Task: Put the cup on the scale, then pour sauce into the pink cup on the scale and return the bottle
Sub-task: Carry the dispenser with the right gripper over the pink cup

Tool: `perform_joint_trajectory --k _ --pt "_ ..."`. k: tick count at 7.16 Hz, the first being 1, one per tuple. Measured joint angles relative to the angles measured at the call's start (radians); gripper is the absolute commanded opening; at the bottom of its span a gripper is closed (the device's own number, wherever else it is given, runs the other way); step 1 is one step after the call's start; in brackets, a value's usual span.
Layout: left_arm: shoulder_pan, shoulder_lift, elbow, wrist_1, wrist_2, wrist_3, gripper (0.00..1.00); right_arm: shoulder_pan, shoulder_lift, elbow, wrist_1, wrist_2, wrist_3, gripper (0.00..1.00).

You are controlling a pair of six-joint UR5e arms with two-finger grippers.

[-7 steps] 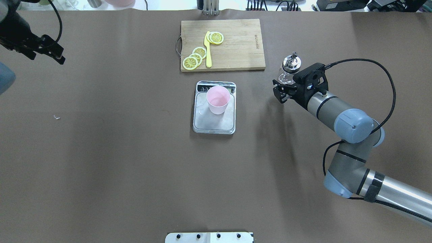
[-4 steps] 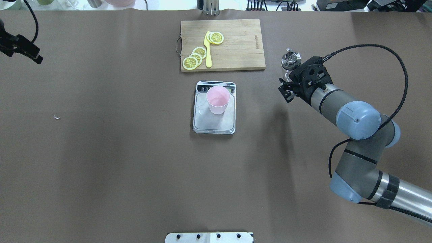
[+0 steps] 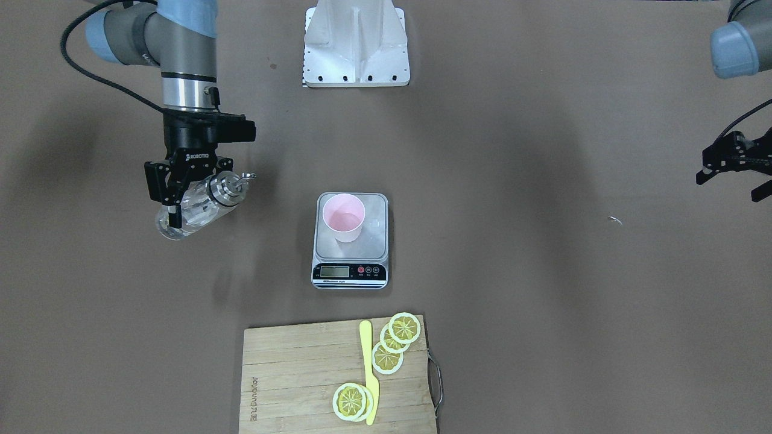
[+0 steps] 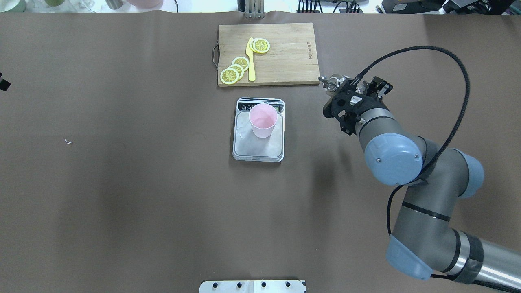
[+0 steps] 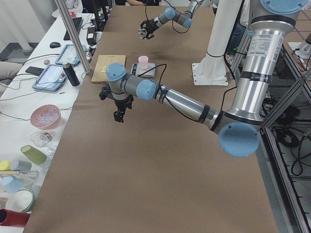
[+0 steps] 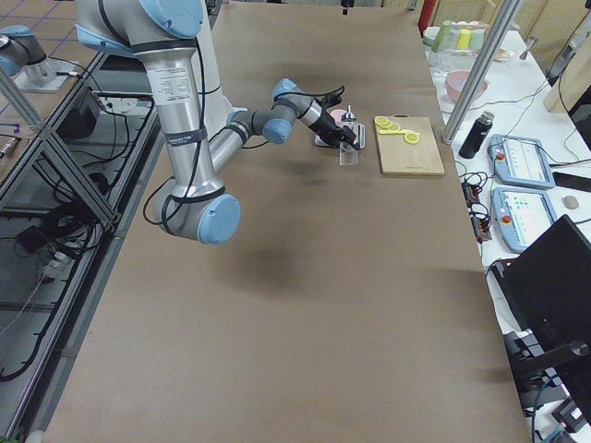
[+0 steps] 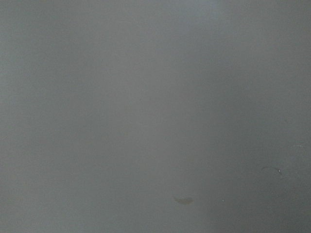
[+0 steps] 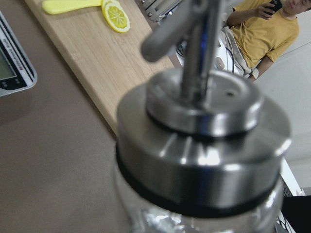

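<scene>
The pale pink cup (image 4: pixel 263 120) stands upright on the steel plate of the scale (image 4: pixel 257 148), near its display end; it also shows in the front view (image 3: pixel 344 218). My right gripper (image 3: pixel 175 202) is shut on the clear glass bottle (image 3: pixel 199 210) and holds it tilted to the right of the scale, its metal spout cap (image 4: pixel 334 81) pointing toward the scale side. The cap (image 8: pixel 204 141) fills the right wrist view. My left gripper (image 3: pixel 727 188) is open and empty, far off at the table's left side.
A wooden cutting board (image 4: pixel 281 61) with lemon slices (image 4: pixel 235 70) and a yellow knife (image 4: pixel 250 61) lies behind the scale, close to the bottle's spout. The foot of a white stand (image 4: pixel 252 286) is at the near edge. The left wrist view shows only bare brown table.
My right gripper has closed on the bottle, which stood upright, and tilted it toward the scale. My left arm has drawn back left, almost out of the overhead view.
</scene>
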Motion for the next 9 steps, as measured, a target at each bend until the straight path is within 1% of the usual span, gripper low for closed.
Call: perform_joint_trajectory --k 1,2,4,7,9 --pt "-0.005 0.012 0.000 -0.003 -0.001 0.009 0.97 -0.029 0.037 0.002 -0.094 -0.036 -0.003 0.03" --pt "-0.009 0.020 0.000 -0.007 -0.001 0.012 0.97 -0.049 0.053 0.001 -0.140 -0.058 -0.007 0.03" --pt "-0.010 0.030 0.001 -0.011 -0.001 0.014 0.97 -0.069 0.076 -0.023 -0.190 -0.094 -0.027 0.03" --pt "-0.011 0.042 0.002 -0.023 0.001 0.014 0.97 -0.062 0.192 -0.132 -0.274 -0.154 -0.090 0.02" --pt "-0.012 0.046 0.002 -0.026 0.002 0.014 0.97 -0.053 0.232 -0.176 -0.307 -0.178 -0.128 0.01"
